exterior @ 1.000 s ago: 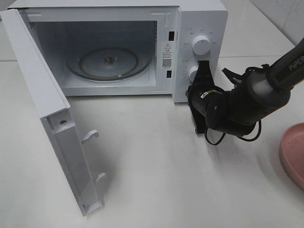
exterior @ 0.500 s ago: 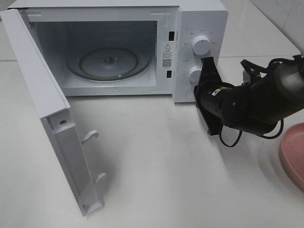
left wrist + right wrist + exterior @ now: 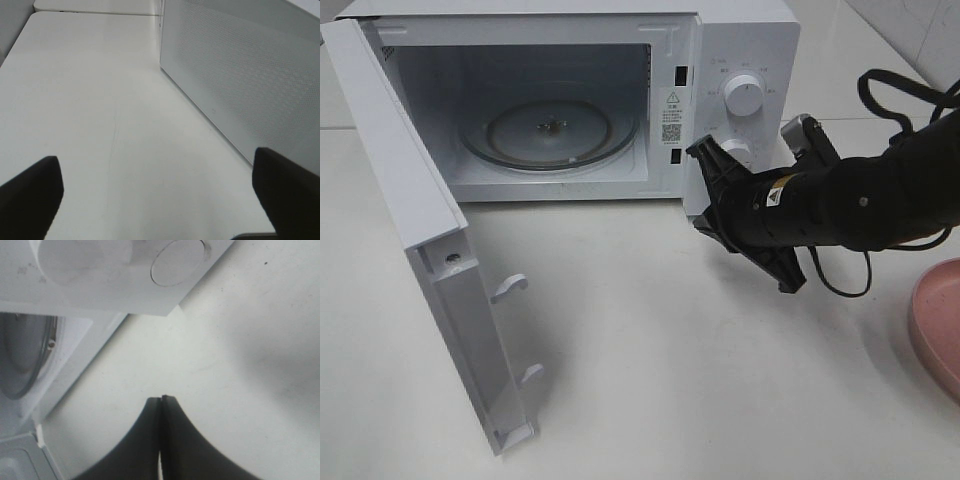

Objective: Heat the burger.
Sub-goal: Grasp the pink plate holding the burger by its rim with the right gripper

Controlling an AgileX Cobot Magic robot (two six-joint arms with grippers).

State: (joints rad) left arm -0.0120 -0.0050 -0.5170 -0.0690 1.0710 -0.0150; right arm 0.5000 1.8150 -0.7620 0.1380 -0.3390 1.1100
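The microwave has a smooth white casing with a soft sheen, its knob looks like white plastic, and the turntable is clear, glossy glass. The door carries a finely perforated grey screen. The table is smooth matt white, the plate satin pink, the right gripper matt black plastic

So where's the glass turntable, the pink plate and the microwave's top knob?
glass turntable (image 3: 505, 135), exterior high view, left part of the glass.
pink plate (image 3: 920, 325), exterior high view, its left rim.
top knob (image 3: 744, 95), exterior high view, middle of its face.
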